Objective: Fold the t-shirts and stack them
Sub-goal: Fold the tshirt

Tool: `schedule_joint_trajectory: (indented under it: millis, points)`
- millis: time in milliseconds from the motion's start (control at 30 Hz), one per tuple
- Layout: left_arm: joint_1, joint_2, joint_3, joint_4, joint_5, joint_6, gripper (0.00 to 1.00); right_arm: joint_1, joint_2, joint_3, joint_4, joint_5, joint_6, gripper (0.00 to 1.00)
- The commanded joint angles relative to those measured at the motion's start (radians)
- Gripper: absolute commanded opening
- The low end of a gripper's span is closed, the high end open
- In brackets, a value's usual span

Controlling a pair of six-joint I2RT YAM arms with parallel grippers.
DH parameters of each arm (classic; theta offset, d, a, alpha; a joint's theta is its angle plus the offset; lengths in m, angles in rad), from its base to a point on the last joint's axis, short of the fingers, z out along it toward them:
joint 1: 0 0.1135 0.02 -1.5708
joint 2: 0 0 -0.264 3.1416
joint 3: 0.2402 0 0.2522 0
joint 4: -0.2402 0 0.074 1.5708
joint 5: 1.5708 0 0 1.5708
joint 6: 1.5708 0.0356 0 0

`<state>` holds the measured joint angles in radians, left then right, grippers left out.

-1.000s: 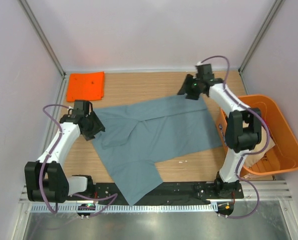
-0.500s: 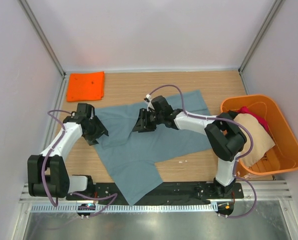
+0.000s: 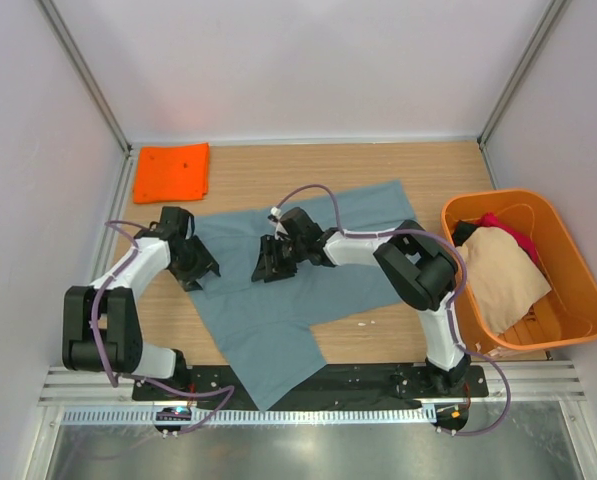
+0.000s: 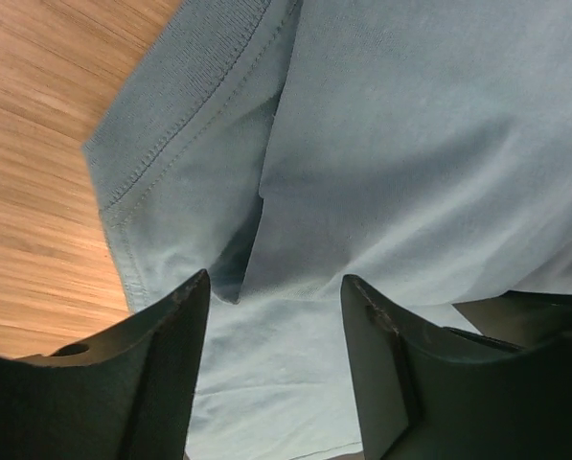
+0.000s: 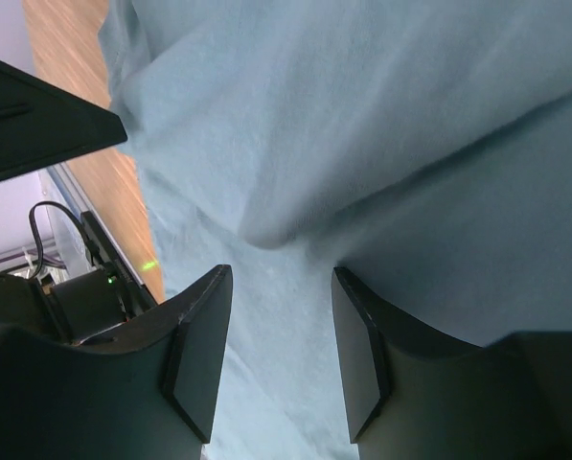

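The blue shirt lies spread over the middle of the bench, loosely flat, with one end trailing past the near edge between the two arm bases. In the left wrist view a stitched hem of the blue shirt is doubled over itself beside bare wood.

The left pincer sits low at the blue shirt's left edge. Its jaws stand wide apart over that doubled hem and grip nothing. The right pincer is over the blue shirt's left half, just right of the left pincer. Its jaws are also spread wide, straddling a soft ridge in the cloth without clamping it.

A folded orange shirt lies on the bench, just beyond the blue shirt's far left corner. The tub stands beside the blue shirt's right end and holds a beige shirt and a red shirt.
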<state>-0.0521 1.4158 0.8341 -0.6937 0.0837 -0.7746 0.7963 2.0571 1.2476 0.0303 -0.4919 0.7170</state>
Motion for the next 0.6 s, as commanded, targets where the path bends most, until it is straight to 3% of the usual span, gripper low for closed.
schedule_joint_trajectory:
  millis: [0, 133, 200, 300, 333, 433, 500, 567]
  points:
    - [0.001, 0.014, 0.026, 0.029, 0.03, 0.005, 0.56, 0.006, 0.012, 0.067, 0.037, -0.001, -0.024, 0.52]
    - [0.001, 0.037, 0.031, 0.036, 0.051, 0.0, 0.49, 0.007, 0.031, 0.098, 0.028, -0.01, -0.022, 0.48]
    - [0.003, 0.038, 0.031, 0.04, 0.06, -0.003, 0.4, 0.007, 0.032, 0.104, 0.033, -0.01, -0.024, 0.47]
    - [0.003, 0.023, 0.034, 0.049, 0.076, -0.017, 0.25, 0.006, 0.046, 0.127, 0.036, -0.045, -0.016, 0.35]
    - [0.003, 0.017, 0.039, 0.046, 0.079, -0.025, 0.22, 0.007, 0.049, 0.134, 0.037, -0.05, -0.01, 0.19]
    - [0.003, -0.003, 0.057, 0.028, 0.083, -0.029, 0.11, 0.007, 0.04, 0.136, 0.033, -0.047, 0.001, 0.02]
    - [0.001, -0.018, 0.074, 0.014, 0.088, -0.032, 0.01, 0.006, 0.014, 0.136, -0.001, -0.039, -0.007, 0.02]
    - [0.003, -0.034, 0.082, -0.01, 0.087, -0.038, 0.0, 0.006, -0.012, 0.138, -0.024, -0.045, -0.021, 0.01]
